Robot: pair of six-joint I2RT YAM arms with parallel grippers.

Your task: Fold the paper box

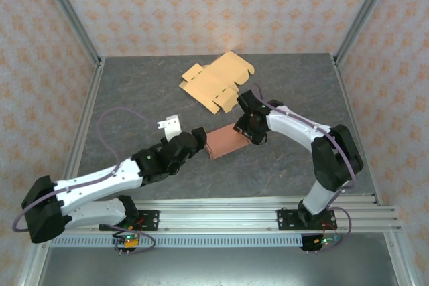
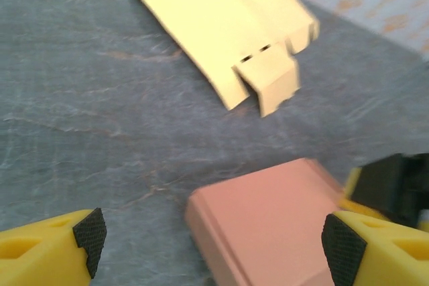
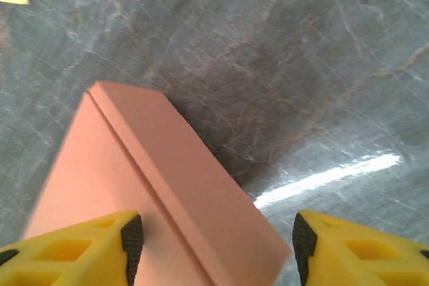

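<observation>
Beneath right claw, pink box

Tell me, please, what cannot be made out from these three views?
- Pink box: in the top view the left claw and right claw cover its ends, so whether the right claw grips it is unclear. In both wrist views the bottom edge cuts it off.
- Flat yellow cardboard: blurred in the left wrist view and cropped by the top edge.
- White piece by the left arm: too small in the top view to identify.

Matt pink paper box; matt cream card sheet; smooth, marbled grey tabletop, faintly glossy.
</observation>
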